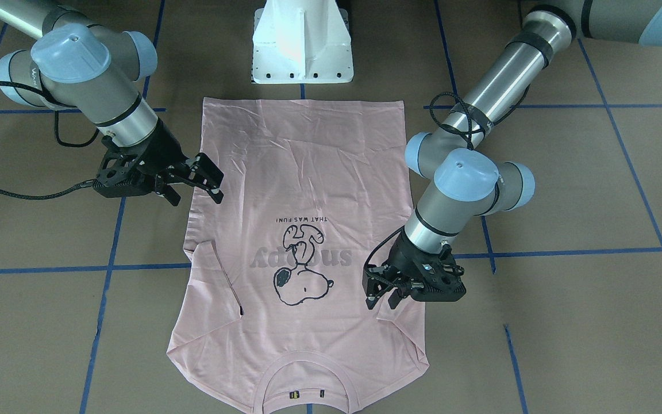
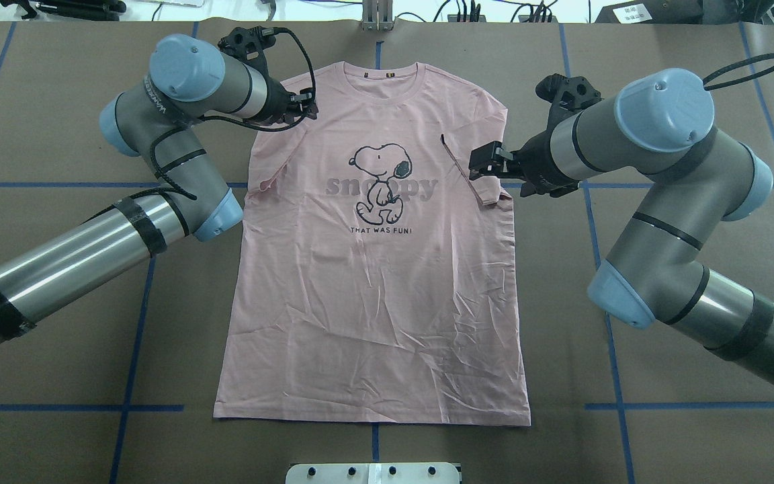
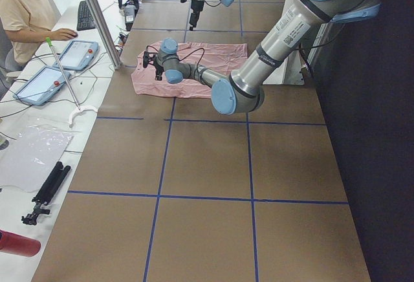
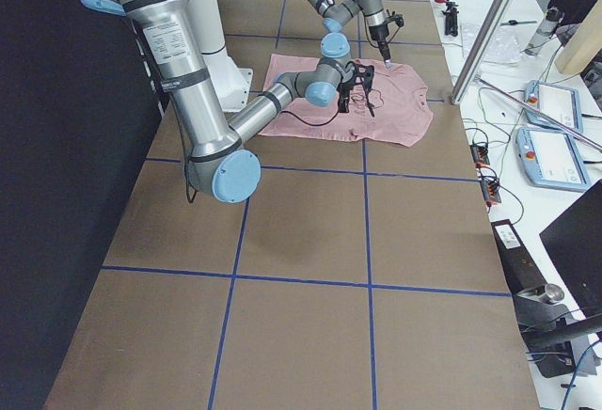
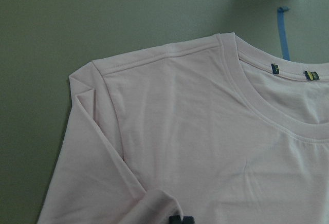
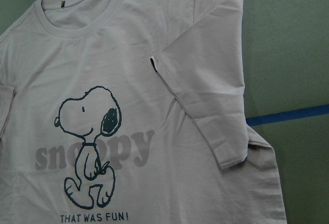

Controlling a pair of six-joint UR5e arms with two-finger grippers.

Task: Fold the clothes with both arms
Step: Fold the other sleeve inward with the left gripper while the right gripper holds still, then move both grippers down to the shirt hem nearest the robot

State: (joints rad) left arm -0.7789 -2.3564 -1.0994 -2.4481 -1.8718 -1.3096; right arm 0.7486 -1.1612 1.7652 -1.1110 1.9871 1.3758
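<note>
Firstly, in the front-facing view we find the pink T-shirt [image 1: 308,172] spread flat, print up, at centre frame on the brown table [image 1: 566,322]. Its collar is at the bottom edge and its hem lies near the white pedestal [image 1: 302,46] at top. The right gripper [image 1: 196,195], left of centre, sits at the shirt's left-hand edge with its jaws spread wide and nothing between them. The left gripper [image 1: 381,299], lower right of centre, is down at the turned-in sleeve on the shirt's right-hand edge.

Overhead, the collar is at top and both sleeves lie folded in over the chest. The left gripper [image 2: 306,107] is at the upper-left shoulder. The right gripper [image 2: 491,168] is beside the right-hand sleeve, open and empty.

From the left side, the shirt lies upper centre with the near arm's claw at its near edge. A person [image 3: 26,10] sits at upper left.

From the right side, the near arm's claw is over the middle of the shirt and the far arm's claw is at its far edge.

At the left wrist, two dark fingertips [image 5: 176,219] show at the bottom edge, almost together. A raised roll of sleeve cloth runs up to them, and we record this claw as opening to let go of the cloth.

At the right wrist, the dog print [image 6: 90,142] fills the left of the frame, with the folded sleeve [image 6: 205,111] to its right.
</note>
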